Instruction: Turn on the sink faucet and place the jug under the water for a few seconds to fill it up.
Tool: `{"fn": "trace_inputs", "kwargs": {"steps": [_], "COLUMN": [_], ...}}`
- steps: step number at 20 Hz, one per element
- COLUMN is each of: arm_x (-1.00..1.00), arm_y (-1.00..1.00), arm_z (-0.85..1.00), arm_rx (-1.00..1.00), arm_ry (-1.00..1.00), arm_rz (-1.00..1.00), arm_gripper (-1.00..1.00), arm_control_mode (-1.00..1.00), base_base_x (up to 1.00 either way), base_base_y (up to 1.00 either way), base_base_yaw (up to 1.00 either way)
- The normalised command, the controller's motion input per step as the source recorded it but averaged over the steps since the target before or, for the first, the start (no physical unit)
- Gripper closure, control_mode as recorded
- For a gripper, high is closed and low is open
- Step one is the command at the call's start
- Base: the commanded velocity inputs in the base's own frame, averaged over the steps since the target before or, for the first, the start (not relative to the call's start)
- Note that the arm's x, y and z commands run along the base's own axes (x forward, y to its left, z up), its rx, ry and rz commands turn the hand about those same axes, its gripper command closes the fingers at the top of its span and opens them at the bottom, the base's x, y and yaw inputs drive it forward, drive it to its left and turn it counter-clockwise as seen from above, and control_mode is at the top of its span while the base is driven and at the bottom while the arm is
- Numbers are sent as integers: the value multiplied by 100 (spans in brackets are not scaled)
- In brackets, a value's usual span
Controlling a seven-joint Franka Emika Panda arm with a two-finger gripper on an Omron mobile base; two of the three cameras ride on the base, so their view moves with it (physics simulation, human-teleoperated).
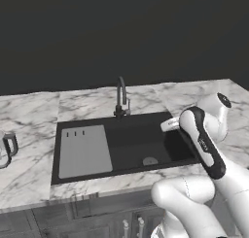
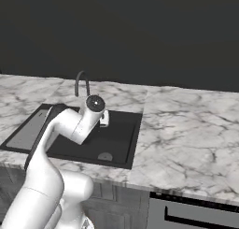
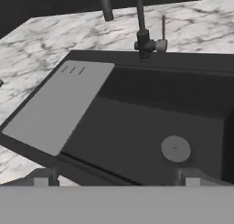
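The sink faucet (image 1: 120, 98) stands upright behind the black sink (image 1: 131, 135), its lever (image 3: 162, 28) beside the stem. Water is out of view. The jug (image 1: 5, 149), pale with a dark loop handle, sits on the counter far left of the sink, well away from my hand. My hand (image 1: 170, 124) hovers over the right part of the basin, in front of the faucet. In the hand view my gripper (image 3: 116, 179) is open with its two tips wide apart and nothing between them, looking across the basin toward the faucet base (image 3: 145, 45).
A grey drainboard (image 1: 83, 150) covers the sink's left part and a round drain (image 1: 150, 161) lies at the front right. White marble counter (image 2: 186, 130) stretches right of the sink. Cabinet fronts (image 1: 73, 222) run below, and my own arm (image 1: 202, 142) crosses the sink's right edge.
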Motion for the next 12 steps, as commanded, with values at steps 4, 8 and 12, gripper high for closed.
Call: {"fn": "trace_inputs", "kwargs": {"steps": [4, 8, 12], "arm_x": [83, 96, 95], "arm_y": [0, 1, 8], "arm_z": [-3, 0, 8], "arm_rx": [10, 5, 0], "arm_ry": [-16, -6, 0], "arm_rz": [27, 25, 19], "arm_gripper": [-100, -100, -100], "arm_control_mode": [-100, -100, -100], "base_base_x": [0, 0, 0], "base_base_y": [0, 0, 0], "base_base_yaw": [0, 0, 0]}}
